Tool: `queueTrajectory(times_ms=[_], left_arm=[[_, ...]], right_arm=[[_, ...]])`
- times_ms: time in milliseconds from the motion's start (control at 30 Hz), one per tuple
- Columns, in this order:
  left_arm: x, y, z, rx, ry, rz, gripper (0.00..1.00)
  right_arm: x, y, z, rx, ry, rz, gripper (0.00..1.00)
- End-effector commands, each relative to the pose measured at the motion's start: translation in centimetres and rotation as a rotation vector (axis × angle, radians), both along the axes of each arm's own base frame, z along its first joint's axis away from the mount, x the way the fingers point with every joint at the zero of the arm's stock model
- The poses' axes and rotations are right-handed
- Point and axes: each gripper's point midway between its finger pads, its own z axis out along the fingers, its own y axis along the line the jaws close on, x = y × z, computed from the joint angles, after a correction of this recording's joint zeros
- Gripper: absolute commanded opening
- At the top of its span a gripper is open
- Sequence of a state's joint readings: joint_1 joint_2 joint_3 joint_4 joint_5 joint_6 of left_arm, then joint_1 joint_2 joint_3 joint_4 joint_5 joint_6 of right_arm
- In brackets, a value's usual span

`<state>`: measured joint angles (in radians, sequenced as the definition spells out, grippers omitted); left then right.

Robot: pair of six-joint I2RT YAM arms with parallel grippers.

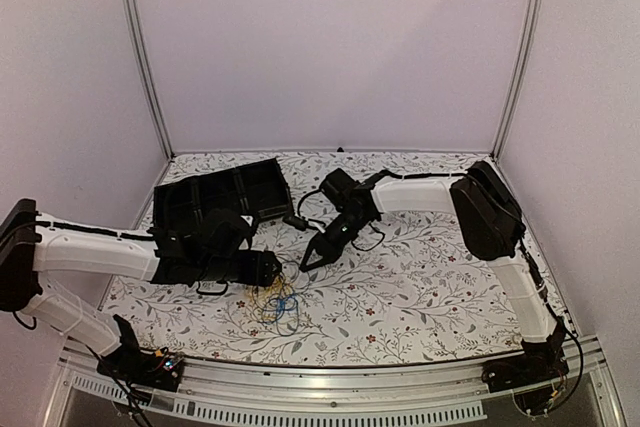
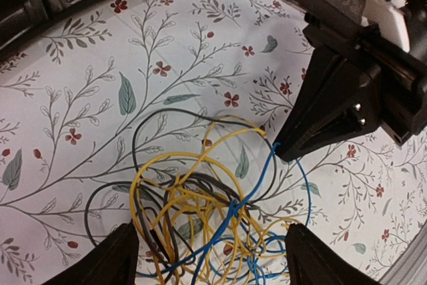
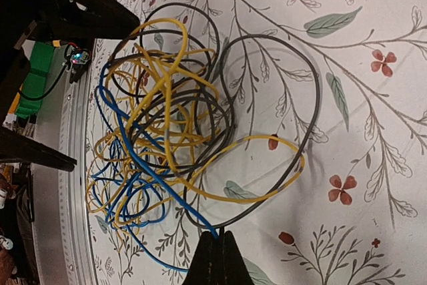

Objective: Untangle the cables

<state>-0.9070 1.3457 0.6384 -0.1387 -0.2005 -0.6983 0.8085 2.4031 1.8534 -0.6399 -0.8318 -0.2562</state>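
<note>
The cables [image 1: 277,302] lie in one tangle of yellow, blue and dark loops on the flowered table near the front edge. The tangle also shows in the left wrist view [image 2: 200,218] and in the right wrist view [image 3: 160,131]. My left gripper [image 1: 272,272] is open, and its fingers [image 2: 113,261] stand either side of the tangle just above it, holding nothing. My right gripper [image 1: 305,265] is shut on a bend of the blue cable [image 3: 143,165] at the tangle's far edge. Its closed tip shows in the left wrist view [image 2: 280,151].
A black compartment tray [image 1: 225,197] stands at the back left. The table's metal front rail [image 1: 330,372] runs just below the tangle. The enclosure's walls and corner posts stand at the sides and back. A thin black cable [image 1: 370,237] hangs by the right wrist.
</note>
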Motion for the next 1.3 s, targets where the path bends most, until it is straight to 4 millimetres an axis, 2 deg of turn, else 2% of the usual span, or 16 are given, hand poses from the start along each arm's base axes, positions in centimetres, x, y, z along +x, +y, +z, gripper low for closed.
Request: queueTrajectory(times_ms=[0,100,167,367,500,600,667,767,867,933,967,1033,1133,1200,1267], left_arm=[[3.0,-1.8,2.1,-0.049,-0.129,-0.002,0.78],[4.0,-2.9,2.0,-0.052,-0.159,-0.014,0.79],[4.5,-3.6,1.7,-0.055,-0.168,-0.024,0.79],[6.4,-5.4,-0.3,-0.047,-0.171,-0.019,0.78],[7.8,-5.3,-3.4,0.000,-0.106,0.042,0.77],[7.7,-4.7,-5.7,0.017,-0.055,0.070,0.75],[7.7,-4.2,-6.2,0.014,-0.035,0.082,0.74],[7.7,-3.6,-6.6,0.004,-0.015,0.098,0.73],[7.6,-3.0,-7.3,-0.009,0.021,0.105,0.71],[7.5,-2.7,-7.8,-0.011,0.041,0.108,0.70],[7.5,-2.5,-8.0,-0.012,0.050,0.113,0.70],[7.4,-2.2,-8.3,-0.010,0.062,0.117,0.69],[7.3,-1.9,-8.7,-0.009,0.076,0.125,0.70],[7.4,-1.9,-8.7,-0.013,0.081,0.127,0.69],[7.5,-2.0,-8.6,-0.018,0.081,0.127,0.69]], right_arm=[[-0.5,-0.1,4.1,0.061,-0.020,0.008,0.00],[-1.0,-0.3,6.9,0.113,-0.041,0.018,0.00],[-1.4,-0.3,9.5,0.160,-0.055,0.027,0.00],[-3.7,-0.6,15.2,0.313,-0.003,0.103,0.00],[-5.0,-0.9,18.7,0.398,0.017,0.159,0.00],[-5.2,-1.4,22.1,0.449,-0.061,0.183,0.00],[-5.0,-2.0,25.0,0.493,-0.137,0.191,0.00],[-4.0,-3.5,30.8,0.582,-0.260,0.181,0.00],[-3.0,-5.9,39.4,0.680,-0.474,0.155,0.00],[-1.8,-7.8,43.1,0.726,-0.578,0.111,0.00],[-2.1,-8.8,45.0,0.745,-0.640,0.091,0.00],[-2.5,-10.5,47.5,0.759,-0.730,0.059,0.00],[-3.3,-13.3,50.2,0.781,-0.817,0.031,0.00],[-3.3,-14.9,51.3,0.785,-0.852,0.004,0.00],[-2.7,-16.2,51.6,0.772,-0.870,-0.031,0.00]])
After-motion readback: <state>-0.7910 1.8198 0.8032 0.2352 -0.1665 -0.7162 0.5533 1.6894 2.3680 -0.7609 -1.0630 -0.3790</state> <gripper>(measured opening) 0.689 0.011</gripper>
